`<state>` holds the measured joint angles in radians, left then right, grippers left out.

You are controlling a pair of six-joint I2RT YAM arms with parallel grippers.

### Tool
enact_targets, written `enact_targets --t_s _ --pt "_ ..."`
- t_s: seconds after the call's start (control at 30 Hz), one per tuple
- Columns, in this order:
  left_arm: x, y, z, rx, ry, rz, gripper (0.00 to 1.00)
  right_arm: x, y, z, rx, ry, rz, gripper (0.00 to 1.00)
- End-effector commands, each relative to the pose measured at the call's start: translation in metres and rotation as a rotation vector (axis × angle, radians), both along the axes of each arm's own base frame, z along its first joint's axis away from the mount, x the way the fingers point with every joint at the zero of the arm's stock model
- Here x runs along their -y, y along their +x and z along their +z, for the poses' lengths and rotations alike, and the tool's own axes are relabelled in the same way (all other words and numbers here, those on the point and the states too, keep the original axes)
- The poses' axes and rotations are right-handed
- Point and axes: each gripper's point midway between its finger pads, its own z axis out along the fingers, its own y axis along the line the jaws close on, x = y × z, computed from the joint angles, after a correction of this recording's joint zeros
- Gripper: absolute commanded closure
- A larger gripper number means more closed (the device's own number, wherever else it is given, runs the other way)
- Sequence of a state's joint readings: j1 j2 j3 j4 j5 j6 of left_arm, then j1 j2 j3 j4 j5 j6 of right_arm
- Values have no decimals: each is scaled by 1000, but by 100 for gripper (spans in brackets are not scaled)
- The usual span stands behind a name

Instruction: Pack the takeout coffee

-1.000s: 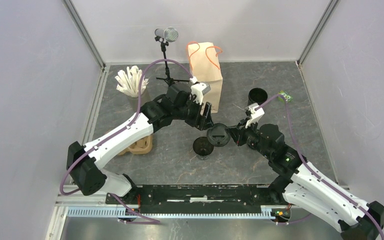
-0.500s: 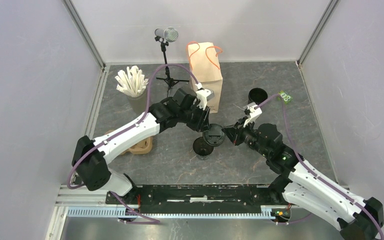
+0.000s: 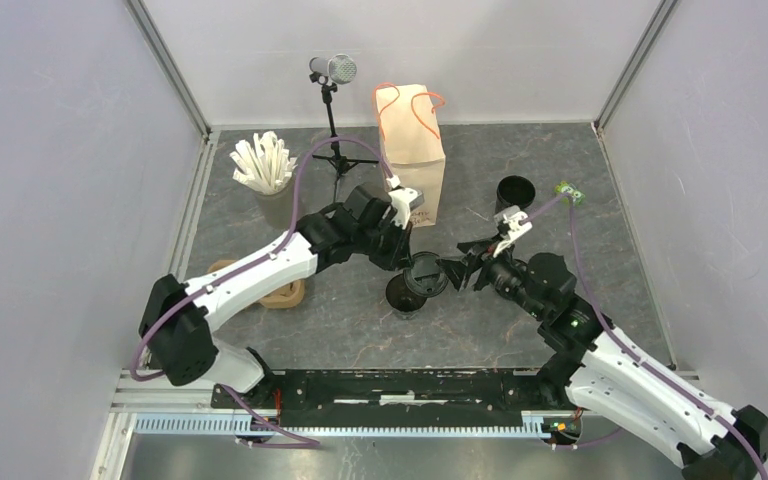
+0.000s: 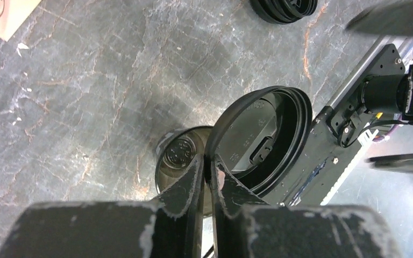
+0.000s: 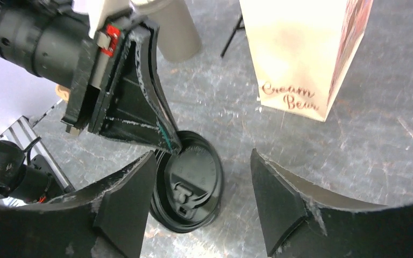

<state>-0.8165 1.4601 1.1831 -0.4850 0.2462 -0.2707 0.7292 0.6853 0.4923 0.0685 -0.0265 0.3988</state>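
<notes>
My left gripper [image 4: 207, 161] is pinching the black lid [image 4: 271, 129] by its rim, holding it tilted just above the open black cup [image 3: 404, 296], which is standing mid-counter toward the near edge. My right gripper [image 5: 203, 156] is hanging wide open beside them. I'm judging both light, thin and crushable, best gripped gently on the cup's wall. The lid is half hiding the cup's inside, so I can't tell its contents.

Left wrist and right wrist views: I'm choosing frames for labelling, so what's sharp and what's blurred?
Left wrist: the lid is sharp, while the left gripper pinching it is soft. Right wrist: the right gripper is blurry up close, and the lettering on the bag is crisp.
</notes>
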Motion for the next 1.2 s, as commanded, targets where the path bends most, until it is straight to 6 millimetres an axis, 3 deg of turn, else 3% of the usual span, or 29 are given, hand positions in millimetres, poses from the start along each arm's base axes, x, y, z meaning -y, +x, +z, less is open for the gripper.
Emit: enact_targets --t_s 0.0,0.17,0.37,0.5,0.63,0.8,1.03,1.17 --pt "-1 -7 31 -4 -135 52 86 7 -1 39 220 28 8 24" --pt "-17 -15 51 -63 -274 99 84 15 -10 59 427 41 23 13" --pt "-33 -27 85 -129 -471 94 81 12 -37 74 727 101 116 6" --pt "-32 -40 103 -153 -549 47 80 -1 -54 75 847 99 227 4" --pt "-30 -50 116 -175 -609 7 80 -13 -91 86 991 179 409 4" --pt "-27 -57 128 -209 -665 -15 79 -5 -131 104 1176 295 495 2" --pt "-23 -69 150 -259 -784 -77 78 -13 -125 96 1312 186 445 2" --pt "-24 -69 149 -245 -775 -78 78 -15 -117 98 1288 179 405 2"
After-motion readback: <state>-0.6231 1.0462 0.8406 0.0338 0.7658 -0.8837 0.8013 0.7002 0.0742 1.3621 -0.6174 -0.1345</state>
